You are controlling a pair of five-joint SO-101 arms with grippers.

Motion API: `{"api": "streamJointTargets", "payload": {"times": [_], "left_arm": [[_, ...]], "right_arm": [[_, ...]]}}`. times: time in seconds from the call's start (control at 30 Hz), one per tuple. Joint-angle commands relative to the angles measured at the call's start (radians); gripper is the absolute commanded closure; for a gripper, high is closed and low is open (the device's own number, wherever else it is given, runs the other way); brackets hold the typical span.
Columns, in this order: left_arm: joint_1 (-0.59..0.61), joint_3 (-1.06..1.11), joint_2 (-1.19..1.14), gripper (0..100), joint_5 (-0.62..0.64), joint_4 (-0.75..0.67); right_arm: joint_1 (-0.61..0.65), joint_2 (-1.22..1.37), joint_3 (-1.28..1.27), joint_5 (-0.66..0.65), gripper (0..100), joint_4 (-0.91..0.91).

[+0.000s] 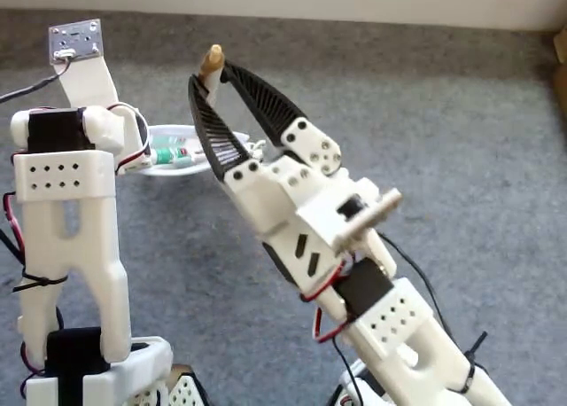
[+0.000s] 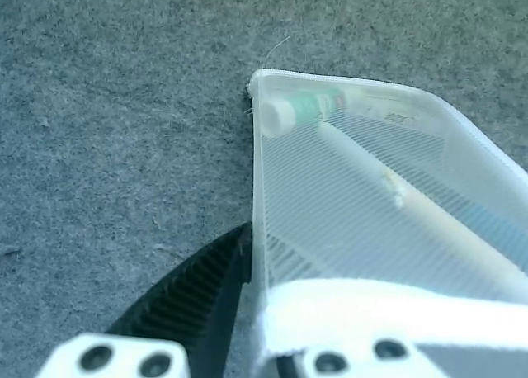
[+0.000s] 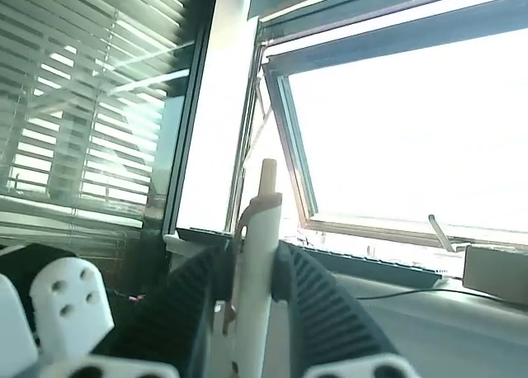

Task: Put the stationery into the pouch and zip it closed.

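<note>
Right pincer (image 1: 210,76): pen (image 1: 211,60) (left pincer (image 2: 252,266): pouch (image 2: 346,196)).

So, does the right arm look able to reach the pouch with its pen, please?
Probably, though not directly: the right pincer holds the pen raised and pointing upward, above the pouch that the left pincer grips. Nothing seems to lie between them.

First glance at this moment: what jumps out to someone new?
The right gripper, raised high above the grey carpet, pinches a pen that points upward. Lower down, the left gripper clamps the edge of the mesh pouch, with a capped green tube and a second pen already inside.
</note>
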State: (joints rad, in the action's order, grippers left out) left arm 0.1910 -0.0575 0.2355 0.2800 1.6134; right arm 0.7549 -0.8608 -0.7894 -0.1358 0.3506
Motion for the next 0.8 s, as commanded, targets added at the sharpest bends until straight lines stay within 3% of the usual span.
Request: {"api": "streamJointTargets", "payload": {"times": [0.0, 0.63, 0.77], "left_arm": [[0.01, 0.007, 0.015, 99, -0.009, -0.008], [0.012, 0.007, 0.015, 99, -0.009, -0.008], [0.012, 0.007, 0.015, 99, -0.009, -0.009]], "right_arm": [[-0.021, 0.044, 0.007, -0.006, 99.4, 0.031], [-0.016, 0.096, -0.2, -0.005, 99.4, 0.016], [-0.016, 0.096, -0.196, -0.005, 99.4, -0.156]]}}
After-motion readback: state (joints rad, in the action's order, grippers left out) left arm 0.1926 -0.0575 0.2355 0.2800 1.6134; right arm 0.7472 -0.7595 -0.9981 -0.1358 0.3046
